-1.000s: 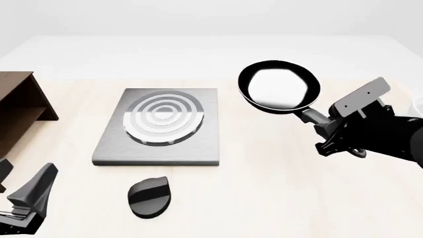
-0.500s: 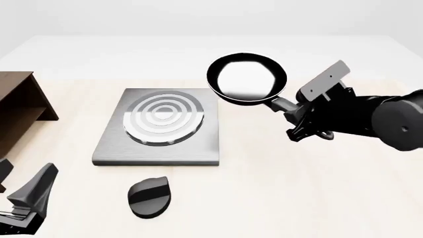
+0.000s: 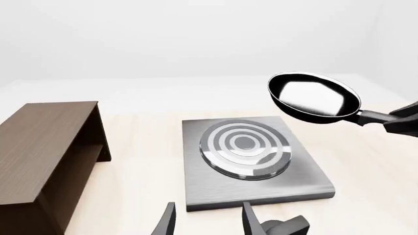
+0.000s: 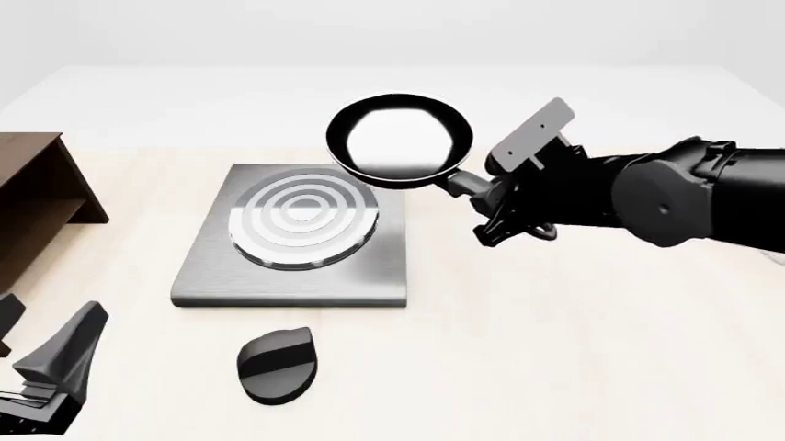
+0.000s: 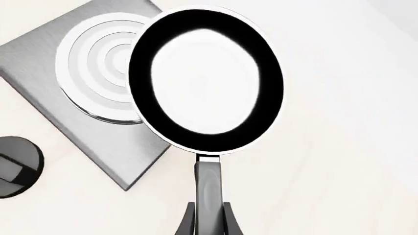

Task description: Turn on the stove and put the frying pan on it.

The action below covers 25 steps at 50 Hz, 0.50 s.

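Observation:
The stove (image 4: 368,268) is a grey slab with silver burner rings (image 4: 303,219) on the table's left half. Its black oval knob (image 4: 278,365) lies in front of it. My right gripper (image 4: 494,200) is shut on the long handle of the glossy black frying pan (image 4: 399,141) and holds it in the air over the stove's far right corner. The right wrist view shows the pan (image 5: 205,81) partly overlapping the rings, above the stove (image 5: 98,132). My left gripper (image 4: 50,367) is open and empty, low at the front left, its fingers (image 3: 168,223) apart.
A brown wooden cabinet (image 4: 37,197) stands at the left edge, beside the stove; it also shows in the left wrist view (image 3: 46,147). The right arm's black body (image 4: 675,193) stretches across the right half of the table.
My right arm has carried the pan leftward from the table's right side to above the stove's far right corner. The left arm, stove and knob have not moved.

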Tool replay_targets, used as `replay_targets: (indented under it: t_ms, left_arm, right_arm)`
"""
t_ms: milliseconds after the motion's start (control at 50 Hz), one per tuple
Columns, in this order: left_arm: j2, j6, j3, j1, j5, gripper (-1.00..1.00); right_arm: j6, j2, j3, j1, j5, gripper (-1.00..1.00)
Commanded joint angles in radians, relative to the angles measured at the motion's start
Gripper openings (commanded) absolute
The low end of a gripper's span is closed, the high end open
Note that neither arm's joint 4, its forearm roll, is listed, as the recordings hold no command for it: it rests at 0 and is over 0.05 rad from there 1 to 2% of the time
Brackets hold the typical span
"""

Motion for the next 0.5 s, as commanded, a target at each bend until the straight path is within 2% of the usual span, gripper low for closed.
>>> replay_targets:
  t_ms: [20, 500]
  left_arm:
    - [0.0, -0.02, 0.0, 0.007, -0.003, 1.0]
    - [0.0, -0.021, 0.0, 0.007, -0.003, 1.0]
  right_arm:
    - [0.038, 0.054, -0.085, 0.055, -0.013, -1.0]
    - [0.074, 0.144, -0.17, 0.15, -0.022, -1.0]
